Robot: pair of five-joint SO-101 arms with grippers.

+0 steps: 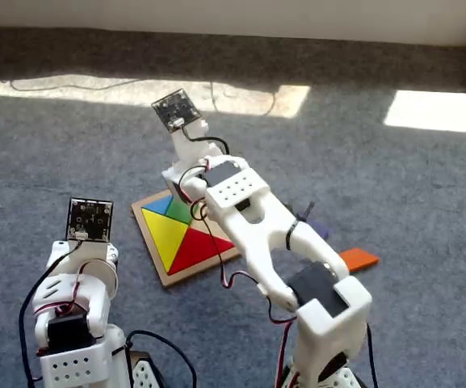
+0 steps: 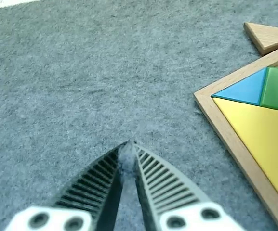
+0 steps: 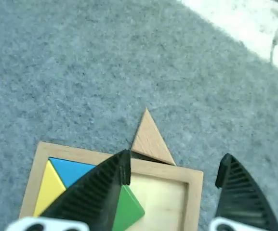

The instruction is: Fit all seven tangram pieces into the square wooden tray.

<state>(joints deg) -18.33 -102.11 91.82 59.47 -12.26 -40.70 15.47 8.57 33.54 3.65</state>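
The square wooden tray (image 1: 149, 246) lies on the grey carpet with a yellow triangle (image 1: 168, 230), a red triangle (image 1: 201, 251), a blue triangle (image 1: 158, 204) and a green piece (image 1: 181, 212) in it. My right gripper (image 3: 173, 168) hangs open above the tray's far edge (image 3: 194, 192), over a bare patch of tray floor (image 3: 159, 192). A plain wooden triangle (image 3: 150, 139) lies on the carpet, touching the rim just outside it. Left of the tray, my left gripper (image 2: 127, 145) is shut on nothing, low over bare carpet, with the tray corner (image 2: 202, 98) off to its side.
An orange piece (image 1: 358, 259) and a purple piece (image 1: 317, 229) lie on the carpet right of the tray, partly behind the right arm (image 1: 241, 202). Cables run along the sunlit strip (image 1: 241, 99) at the back. Open carpet surrounds the tray.
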